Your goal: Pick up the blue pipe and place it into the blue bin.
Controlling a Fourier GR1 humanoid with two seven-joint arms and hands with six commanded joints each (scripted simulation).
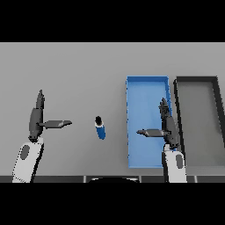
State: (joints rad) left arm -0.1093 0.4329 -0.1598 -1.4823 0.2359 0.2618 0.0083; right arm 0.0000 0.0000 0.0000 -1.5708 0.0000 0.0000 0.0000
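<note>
The blue pipe [100, 130] stands on end on the grey table, its dark ring-shaped end facing up, left of the blue bin [146, 84]. My right hand [168, 128] is over the blue bin, open, with fingers straight and the thumb pointing left; it holds nothing. My left hand [35, 119] is open over the table to the left of the pipe, thumb pointing towards it. A wide strip of table shows between them, so it does not touch the pipe.
A dark grey bin [196, 80] stands directly right of the blue bin. Bare grey table [79, 70] stretches behind and to the left of the pipe.
</note>
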